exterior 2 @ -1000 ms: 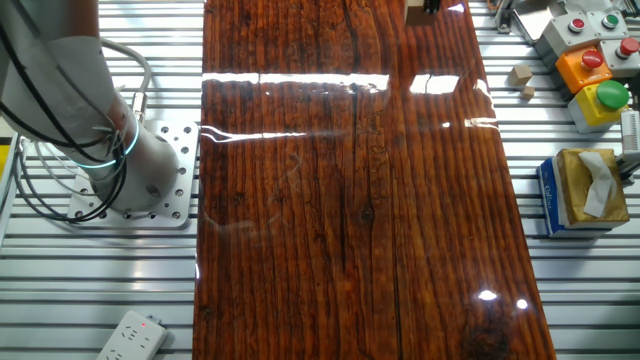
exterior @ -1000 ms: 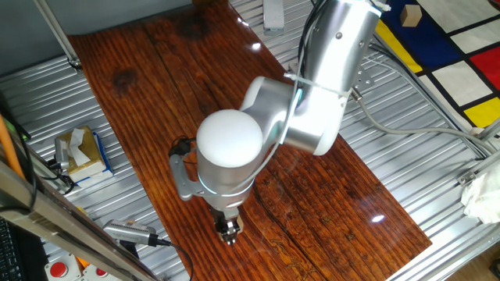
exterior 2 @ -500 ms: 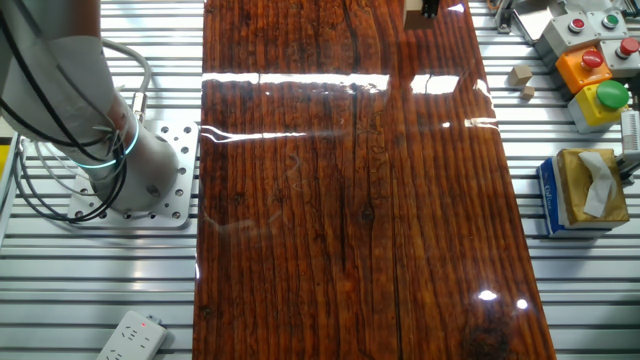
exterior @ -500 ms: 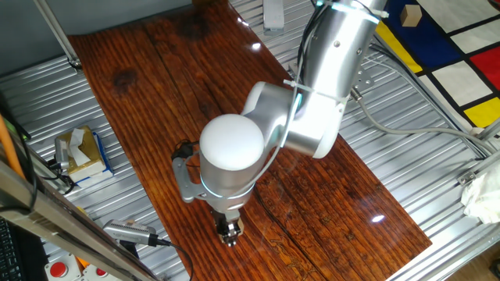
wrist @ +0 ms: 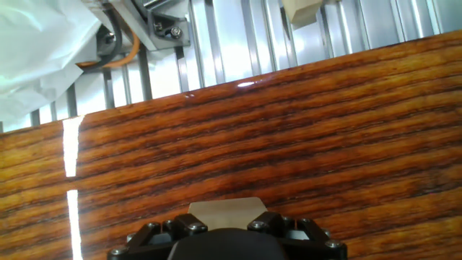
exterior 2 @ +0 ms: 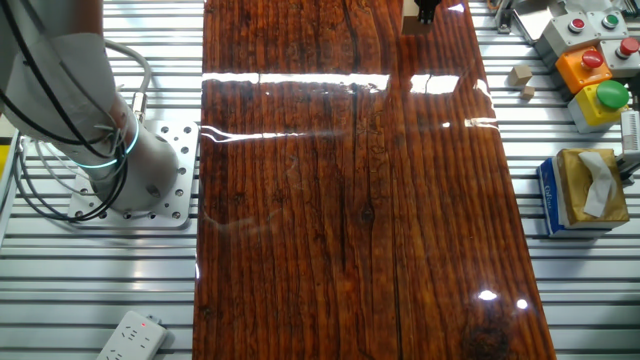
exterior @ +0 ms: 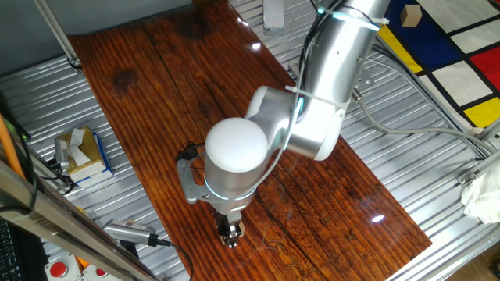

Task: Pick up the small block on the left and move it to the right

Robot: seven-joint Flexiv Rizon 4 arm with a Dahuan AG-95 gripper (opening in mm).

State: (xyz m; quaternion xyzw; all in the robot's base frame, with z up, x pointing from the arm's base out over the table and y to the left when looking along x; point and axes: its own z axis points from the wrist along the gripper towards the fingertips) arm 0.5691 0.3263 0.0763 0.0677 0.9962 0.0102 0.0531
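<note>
Dark striped wood surface on a ribbed metal bench, tissue box well off to one side. Pincer hangs low near the surface edge, clenched on the small block, held between its fingers.

Glossy wood table, matt wood block

Small block seemingly between gripper fingers
</note>
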